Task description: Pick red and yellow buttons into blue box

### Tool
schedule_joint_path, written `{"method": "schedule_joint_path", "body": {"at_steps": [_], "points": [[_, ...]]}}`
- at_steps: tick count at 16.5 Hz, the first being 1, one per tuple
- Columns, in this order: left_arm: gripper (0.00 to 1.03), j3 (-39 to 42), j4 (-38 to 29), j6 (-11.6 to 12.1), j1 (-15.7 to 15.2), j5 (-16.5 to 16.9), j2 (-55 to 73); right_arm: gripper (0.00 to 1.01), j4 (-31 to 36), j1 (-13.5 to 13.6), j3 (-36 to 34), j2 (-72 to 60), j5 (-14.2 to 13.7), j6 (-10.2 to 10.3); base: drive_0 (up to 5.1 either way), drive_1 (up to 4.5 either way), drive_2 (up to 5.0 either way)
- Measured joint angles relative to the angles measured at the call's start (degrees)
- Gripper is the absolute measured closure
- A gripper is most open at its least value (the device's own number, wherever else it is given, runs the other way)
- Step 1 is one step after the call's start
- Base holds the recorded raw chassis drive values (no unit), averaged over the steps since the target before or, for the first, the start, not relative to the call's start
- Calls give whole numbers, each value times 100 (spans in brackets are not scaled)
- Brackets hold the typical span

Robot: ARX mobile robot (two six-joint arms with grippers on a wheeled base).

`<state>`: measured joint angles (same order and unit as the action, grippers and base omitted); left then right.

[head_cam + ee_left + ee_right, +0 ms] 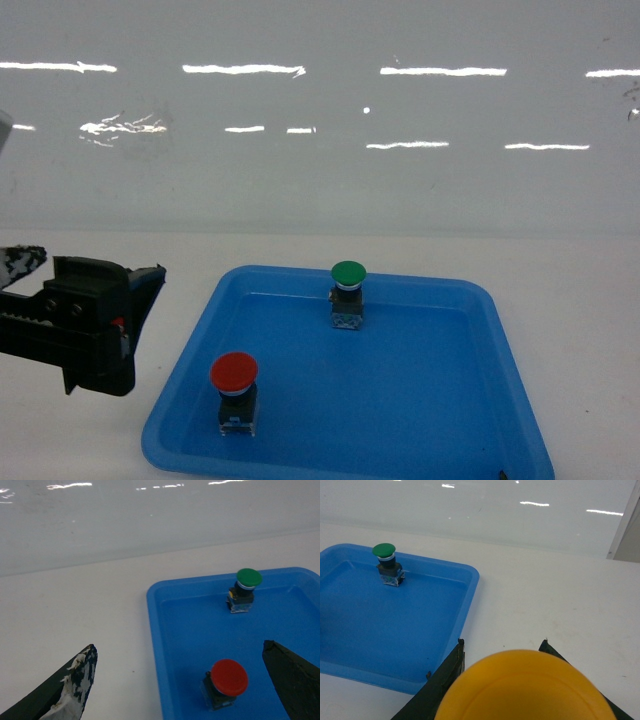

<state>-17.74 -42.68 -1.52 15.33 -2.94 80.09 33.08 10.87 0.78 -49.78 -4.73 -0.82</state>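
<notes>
The red button (235,372) stands upright in the near left part of a shallow blue tray (420,390). My left gripper (140,300) hovers over the white table just left of the tray and is open. In the left wrist view the red button (229,677) lies between the spread fingers, nearer the right one, with nothing touching it. My right gripper (502,645) is shut on the yellow button (525,690), whose cap fills the bottom of the right wrist view, above the table to the right of the tray (395,625). The blue box is out of view.
A green-capped button (348,273) stands at the tray's far side, also seen as the green button (248,577) and the green button (384,550). A glossy white wall runs behind the white table. A pale vertical edge (625,525) rises at the far right.
</notes>
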Motion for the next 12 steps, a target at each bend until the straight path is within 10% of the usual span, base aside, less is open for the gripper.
{"method": "schedule_joint_path", "body": {"at_steps": [5,12], "points": [[5,-887,686,72,590,238,946,62,4,0,0,2,0,2,0,0,0],[5,-1930,1292,343,107,507,2269,62,4,0,0,2,0,2,0,0,0]]}}
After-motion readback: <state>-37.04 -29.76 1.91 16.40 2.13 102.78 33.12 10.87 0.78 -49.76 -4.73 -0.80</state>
